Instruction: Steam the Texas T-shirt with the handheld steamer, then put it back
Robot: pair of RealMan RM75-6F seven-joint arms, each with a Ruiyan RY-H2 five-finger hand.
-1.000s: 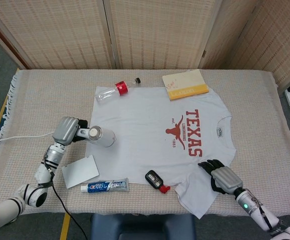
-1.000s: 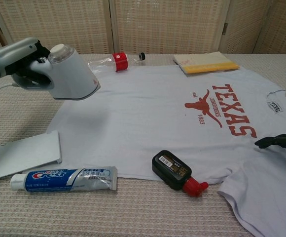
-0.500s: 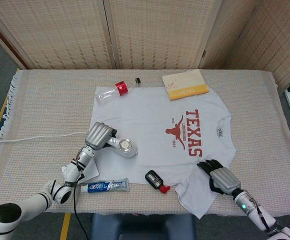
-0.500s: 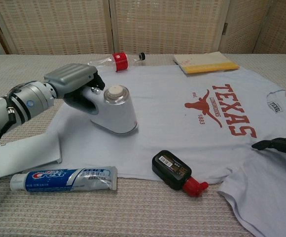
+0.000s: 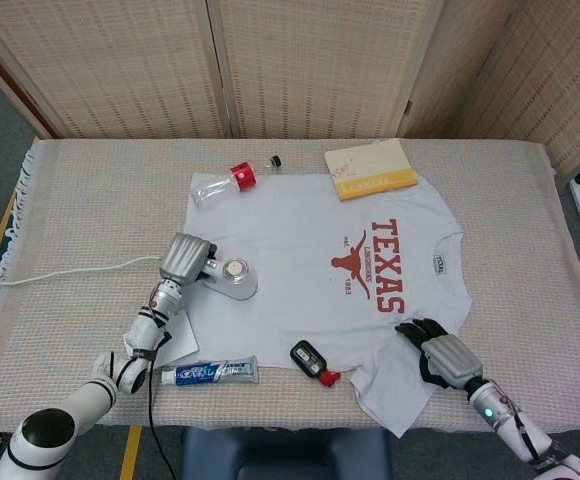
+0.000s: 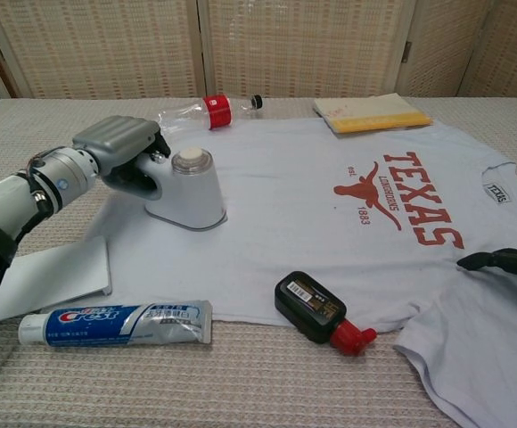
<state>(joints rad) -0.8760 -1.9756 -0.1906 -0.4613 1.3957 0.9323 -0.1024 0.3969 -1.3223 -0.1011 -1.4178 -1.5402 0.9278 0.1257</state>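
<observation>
- Since half a second ago, the white handheld steamer (image 5: 235, 279) (image 6: 187, 190) has slid back toward the left edge of the white T-shirt with the red TEXAS longhorn print (image 5: 370, 263) (image 6: 392, 201), standing upright on the cloth.
- Left hand (image 5: 185, 262) (image 6: 120, 152) grips the steamer's handle, fingers wrapped around it.
- Right hand (image 5: 438, 352) (image 6: 508, 261) rests on the shirt's near sleeve, fingers spread flat on the cloth.
- White cord (image 5: 60, 272) trails from the steamer away from the shirt.
- At the shirt's near edge lie a black bottle with a red cap (image 5: 312, 362) (image 6: 316, 310), a toothpaste tube (image 5: 210, 372) (image 6: 120, 323) and a white card (image 6: 45, 281).
- At the shirt's far edge sit a clear bottle with a red band (image 5: 222, 182) (image 6: 196, 113) and a yellow booklet (image 5: 370, 168) (image 6: 370, 112).
</observation>
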